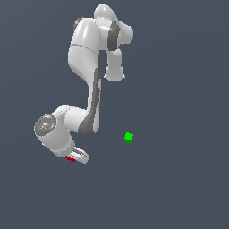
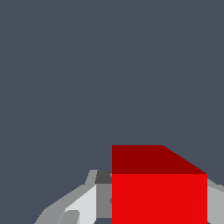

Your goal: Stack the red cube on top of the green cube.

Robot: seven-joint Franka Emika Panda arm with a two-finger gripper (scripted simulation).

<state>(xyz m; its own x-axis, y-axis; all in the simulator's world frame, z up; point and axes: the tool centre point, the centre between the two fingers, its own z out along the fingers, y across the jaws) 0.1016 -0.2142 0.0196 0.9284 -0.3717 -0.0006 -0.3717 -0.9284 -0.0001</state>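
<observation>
We had the gripper (image 1: 74, 157) clamped on the red cube (image 1: 70, 158), well apart from the green cube (image 1: 129, 137) toward the exterior view's right, so we judged best: lift clear, centre above, lower squarely.

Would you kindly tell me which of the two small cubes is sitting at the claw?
The red cube, tucked at the claw; the green cube lies apart, toward the exterior view's right.

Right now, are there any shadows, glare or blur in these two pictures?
Exterior view: flat even render, sharp, no cast shadows under the green cube or arm; soft shading on the arm's white shells. Wrist view: the red cube fills the lower frame, crisp-edged, one face darker than the other, no glare; end effector partly cropped.
</observation>
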